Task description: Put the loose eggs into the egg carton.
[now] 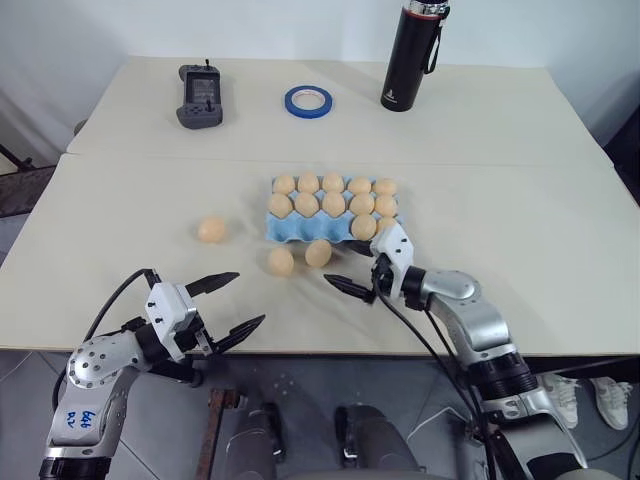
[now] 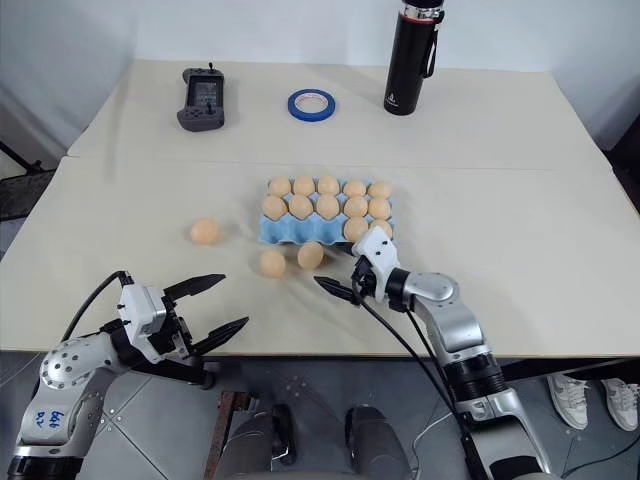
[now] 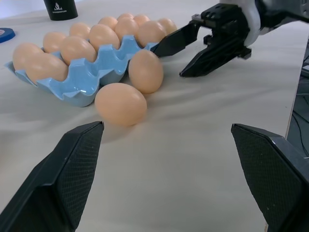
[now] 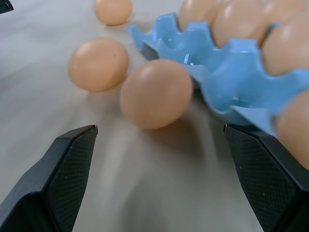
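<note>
Cream tabletop (image 1: 520, 180) fills the head view, with the egg carton (image 1: 300, 229) at centre, two loose eggs (image 1: 281, 261) just in front of its front edge at about 6 o'clock and a third out at 9 o'clock; the right gripper (image 1: 364, 262) gapes empty at the carton's 5 o'clock corner, the left gripper (image 1: 226, 303) equally wide near the table edge; left wrist view: spread fingers (image 3: 72, 169) bracket both near eggs; right wrist view: fingers (image 4: 63, 174) parted, nearest egg between, nothing gripped

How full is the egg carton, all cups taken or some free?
Not full. The egg carton has empty cups in its near row, left side, and three loose eggs lie on the table.
</note>
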`<state>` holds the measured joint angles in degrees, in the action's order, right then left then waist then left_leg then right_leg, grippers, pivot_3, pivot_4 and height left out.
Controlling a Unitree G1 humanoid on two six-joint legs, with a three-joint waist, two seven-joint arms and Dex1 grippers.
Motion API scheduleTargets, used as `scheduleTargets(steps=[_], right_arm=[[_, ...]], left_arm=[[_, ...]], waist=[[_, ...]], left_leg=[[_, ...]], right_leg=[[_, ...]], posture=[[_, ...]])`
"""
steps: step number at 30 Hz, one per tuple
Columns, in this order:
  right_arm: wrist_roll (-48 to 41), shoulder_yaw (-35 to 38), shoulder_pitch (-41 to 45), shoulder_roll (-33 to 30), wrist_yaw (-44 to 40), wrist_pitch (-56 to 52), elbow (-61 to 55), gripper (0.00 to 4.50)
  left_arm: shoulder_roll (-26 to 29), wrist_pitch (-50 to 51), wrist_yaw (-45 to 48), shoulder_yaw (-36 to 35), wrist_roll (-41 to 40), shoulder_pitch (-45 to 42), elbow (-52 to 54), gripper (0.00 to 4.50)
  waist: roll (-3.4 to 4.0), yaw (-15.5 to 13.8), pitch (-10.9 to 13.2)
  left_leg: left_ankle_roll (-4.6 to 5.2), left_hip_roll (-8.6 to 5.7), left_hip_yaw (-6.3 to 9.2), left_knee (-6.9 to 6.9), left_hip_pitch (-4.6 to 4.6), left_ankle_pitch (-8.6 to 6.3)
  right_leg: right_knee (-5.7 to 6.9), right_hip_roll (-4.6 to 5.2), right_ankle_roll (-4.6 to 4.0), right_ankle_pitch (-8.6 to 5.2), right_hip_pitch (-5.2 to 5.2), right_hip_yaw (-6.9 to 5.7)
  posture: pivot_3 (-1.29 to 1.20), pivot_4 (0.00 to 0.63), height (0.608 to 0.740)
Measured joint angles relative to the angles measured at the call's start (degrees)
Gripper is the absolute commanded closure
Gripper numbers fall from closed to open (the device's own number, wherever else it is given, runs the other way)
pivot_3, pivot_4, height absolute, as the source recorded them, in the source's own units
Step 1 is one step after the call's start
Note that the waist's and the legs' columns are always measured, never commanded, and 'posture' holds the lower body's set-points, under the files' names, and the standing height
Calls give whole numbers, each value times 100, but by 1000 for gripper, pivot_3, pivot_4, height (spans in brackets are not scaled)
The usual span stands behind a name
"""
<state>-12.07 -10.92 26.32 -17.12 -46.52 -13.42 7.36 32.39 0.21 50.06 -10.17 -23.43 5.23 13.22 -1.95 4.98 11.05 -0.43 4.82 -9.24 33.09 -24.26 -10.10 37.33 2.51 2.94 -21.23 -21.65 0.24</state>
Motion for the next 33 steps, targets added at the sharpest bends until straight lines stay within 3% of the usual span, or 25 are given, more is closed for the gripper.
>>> scheduleTargets(steps=[16, 19, 24, 33], right_arm=[[244, -174, 8, 482, 272, 40, 219, 125], [264, -156, 28, 516, 348, 66, 345, 662], [187, -95, 40, 527, 226, 216, 409, 2242], [-367, 226, 200, 387, -138, 82, -156, 2286]], left_arm=[[0, 3, -116, -7, 0, 111, 28, 0], [0, 5, -120, -7, 0, 97, 28, 0], [1, 10, -120, -7, 0, 56, 27, 0], [1, 11, -121, -6, 1, 42, 27, 0]], waist=[[0, 6, 0], [0, 13, 0], [0, 12, 0], [0, 13, 0]], left_leg=[[-3, 0, 0, 1, 1, 0], [-3, 1, 0, 1, 2, 0], [-3, 0, 0, 1, 1, 0], [-3, 0, 0, 3, 2, 0]], right_leg=[[6, 2, 0, 0, 0, 0], [6, 2, 0, 0, -1, 0], [5, 2, 0, 0, -1, 0], [8, 2, 0, 0, -2, 1]], posture=[[0, 150, 740], [0, 150, 740], [0, 150, 740], [0, 150, 740]])
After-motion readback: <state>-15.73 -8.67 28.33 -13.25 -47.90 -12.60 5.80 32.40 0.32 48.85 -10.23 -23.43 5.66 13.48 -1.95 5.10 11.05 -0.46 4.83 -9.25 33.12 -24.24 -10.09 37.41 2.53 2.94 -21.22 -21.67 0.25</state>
